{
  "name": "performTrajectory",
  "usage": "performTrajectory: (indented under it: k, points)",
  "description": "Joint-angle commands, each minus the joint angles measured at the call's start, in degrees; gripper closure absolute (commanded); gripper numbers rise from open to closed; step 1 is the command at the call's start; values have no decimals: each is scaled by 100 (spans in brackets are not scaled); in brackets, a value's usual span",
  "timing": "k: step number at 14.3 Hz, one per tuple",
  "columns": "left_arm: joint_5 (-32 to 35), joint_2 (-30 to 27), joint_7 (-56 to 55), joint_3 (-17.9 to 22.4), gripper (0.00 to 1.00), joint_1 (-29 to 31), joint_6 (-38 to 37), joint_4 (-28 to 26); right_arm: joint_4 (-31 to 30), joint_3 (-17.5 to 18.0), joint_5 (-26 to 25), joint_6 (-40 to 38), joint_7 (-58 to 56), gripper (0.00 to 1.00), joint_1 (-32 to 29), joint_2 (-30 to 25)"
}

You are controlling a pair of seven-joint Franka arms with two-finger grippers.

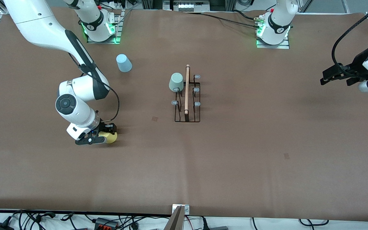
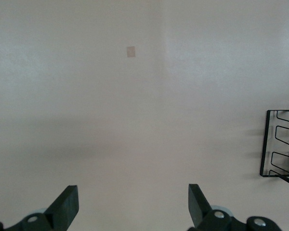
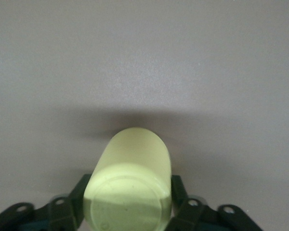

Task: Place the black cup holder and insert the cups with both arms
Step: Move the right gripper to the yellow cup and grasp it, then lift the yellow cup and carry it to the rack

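Your right gripper [image 1: 102, 138] pinches the yellow cup [image 1: 111, 137], at eight o'clock from the black cup holder [image 1: 187, 95] on the table [image 1: 235, 159]; it's light, slick, squashable plastic, so squeeze its sides gently, while your left gripper [image 1: 336, 76] waits wide open, empty.

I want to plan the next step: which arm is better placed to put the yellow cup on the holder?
Right: the right gripper already grips the yellow cup; the left gripper hangs open, empty.
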Motion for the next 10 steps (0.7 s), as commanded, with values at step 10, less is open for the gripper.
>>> performTrajectory:
  k: [10]
  points:
    - [131, 204, -79, -40, 0, -51, -424, 423, 513, 568, 297, -1373, 4550, 97, 1617, -1214]
